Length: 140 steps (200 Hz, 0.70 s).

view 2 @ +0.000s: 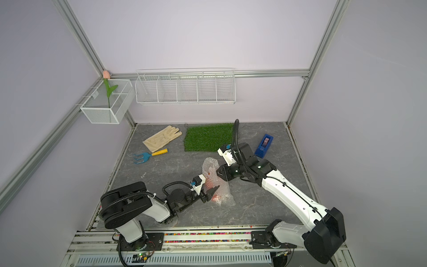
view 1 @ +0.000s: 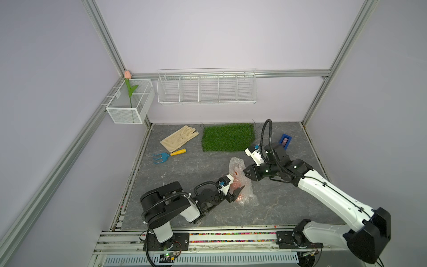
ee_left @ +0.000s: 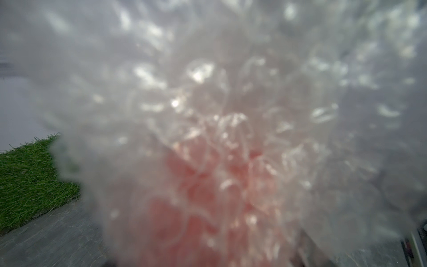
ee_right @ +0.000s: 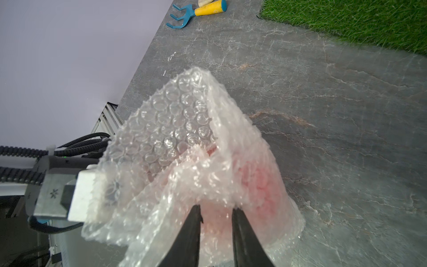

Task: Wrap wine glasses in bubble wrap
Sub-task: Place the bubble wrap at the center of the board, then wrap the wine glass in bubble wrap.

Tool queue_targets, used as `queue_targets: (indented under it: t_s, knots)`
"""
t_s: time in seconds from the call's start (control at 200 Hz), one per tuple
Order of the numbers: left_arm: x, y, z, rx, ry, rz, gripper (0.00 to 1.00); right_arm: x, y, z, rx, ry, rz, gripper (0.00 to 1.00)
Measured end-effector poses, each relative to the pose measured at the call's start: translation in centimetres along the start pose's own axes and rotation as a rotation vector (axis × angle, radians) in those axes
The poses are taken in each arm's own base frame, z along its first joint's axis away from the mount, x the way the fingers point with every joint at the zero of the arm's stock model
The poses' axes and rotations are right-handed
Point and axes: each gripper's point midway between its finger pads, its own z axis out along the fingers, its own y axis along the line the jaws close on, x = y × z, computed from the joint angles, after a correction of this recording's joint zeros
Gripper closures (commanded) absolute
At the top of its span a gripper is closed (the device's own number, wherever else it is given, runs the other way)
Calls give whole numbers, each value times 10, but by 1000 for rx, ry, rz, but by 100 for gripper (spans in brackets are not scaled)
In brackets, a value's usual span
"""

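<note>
Currently the right gripper (ee_right: 216,208) is partly open at the bubble wrap (ee_right: 175,120). Its two black fingers (ee_right: 190,231) stand apart in front of it, and the red goblet (ee_right: 261,182) shows blurred through the film, between and just beyond them. Across the bundle, the left gripper (view 1: 238,194) has its fingers apart around the wrap's lower end; whether they press it cannot be told. Its wrist view is filled by film, pink in the middle. The bundle rests on the grey table (view 1: 184,166) between both grippers.
</note>
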Motion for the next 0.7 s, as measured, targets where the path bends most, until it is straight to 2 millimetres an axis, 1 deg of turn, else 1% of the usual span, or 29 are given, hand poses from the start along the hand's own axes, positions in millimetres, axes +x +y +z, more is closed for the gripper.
queue_targets:
  t_s: [0.06, 0.135, 0.18, 0.225, 0.265, 0.305, 0.375, 0.47, 0.65, 0.7]
  knots:
    - [0, 0, -1, 0, 0, 2, 33, 1, 0, 4, 13, 20, -15, 74]
    - [-1, 0, -2, 0, -1, 4, 29, 3, -2, 11, 32, 54, -27, 74]
    - [-1, 0, -3, 0, 1, 7, 21, 6, -5, 16, 43, 75, -29, 74]
    - [0, 0, -4, 0, 8, 8, 9, 10, -7, 20, 49, 98, -26, 75]
    - [1, 0, -5, -2, 16, 8, 3, 13, -8, 23, 51, 110, -23, 76]
    - [2, 0, -7, -2, 26, 10, 0, 14, -9, 24, 53, 114, -25, 76]
    - [0, 0, -11, -1, 43, 14, 0, 15, -10, 24, 58, 117, -26, 77]
    - [-14, 0, -15, -1, 37, 18, 0, 19, -11, 26, 60, 125, -24, 77]
    - [-57, 4, -29, -19, -4, 23, 0, 21, -11, 26, 53, 119, -26, 77]
    - [-66, 4, -31, -17, 3, 31, 0, 20, -10, 26, 48, 114, -28, 77]
